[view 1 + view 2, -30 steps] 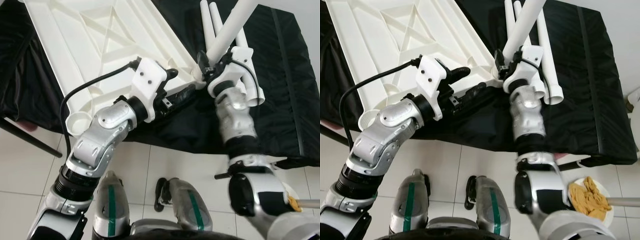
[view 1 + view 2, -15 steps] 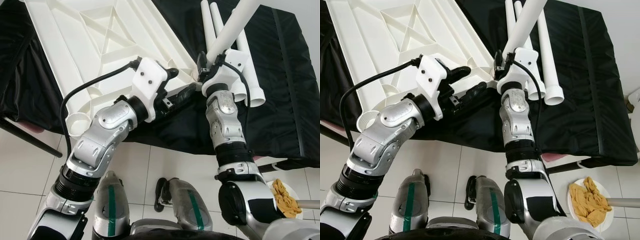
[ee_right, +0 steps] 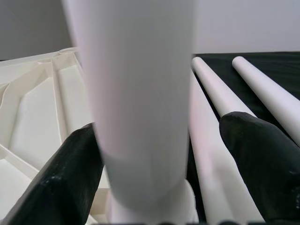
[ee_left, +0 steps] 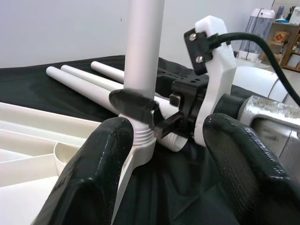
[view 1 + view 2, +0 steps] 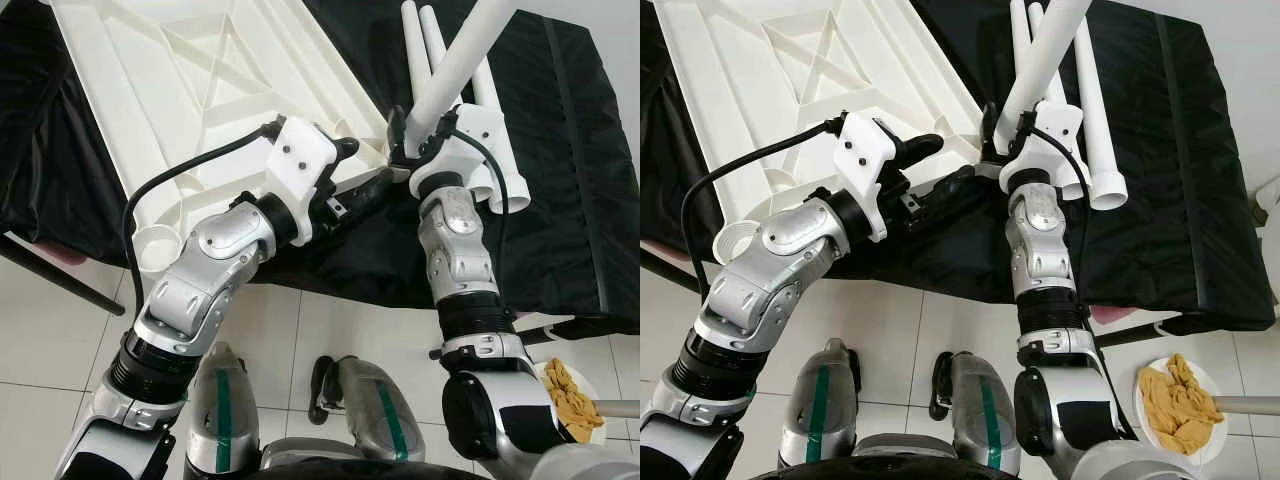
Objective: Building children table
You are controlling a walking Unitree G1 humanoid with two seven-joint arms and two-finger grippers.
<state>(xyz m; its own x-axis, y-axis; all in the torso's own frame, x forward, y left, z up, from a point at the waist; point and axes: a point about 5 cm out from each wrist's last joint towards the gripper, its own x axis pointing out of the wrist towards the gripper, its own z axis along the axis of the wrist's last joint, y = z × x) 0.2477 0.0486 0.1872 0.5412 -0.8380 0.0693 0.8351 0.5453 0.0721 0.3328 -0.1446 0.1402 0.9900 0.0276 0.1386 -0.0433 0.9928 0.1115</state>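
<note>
Right gripper [image 5: 1002,135]: your right claw sits at the foot of the upright table leg [image 5: 1040,55]. In the left wrist view a black finger [image 4: 136,102] wraps the leg just above its threaded collar; in the right wrist view the fingers stand either side of the leg with a sliver of gap, so I cannot tell whether it is truly clamped.

Left gripper [image 5: 362,178]: your left claw has its fingers apart and holds nothing. It rests at the near edge of the tabletop [image 5: 180,90], pointing at the leg's base.

Table leg: it stands tilted, its lower end seated in the tabletop's corner socket [image 4: 140,152], with the threaded collar showing above the socket.

Tabletop: white, upside down, ribs showing, lying on a black cloth [image 5: 1170,170].

Spare legs [image 5: 1095,110]: more white tubes lie side by side on the cloth, just beyond the right gripper.

Just changed: over the last second your right wrist turned about the leg. The leg's foot stayed at the socket.

Meaning: this looks like a screwing-in turn. The leg appears not fully home, and the other legs are not yet fitted.

Also in view: a plate with a yellow cloth [image 5: 1180,400] on the floor tiles.
</note>
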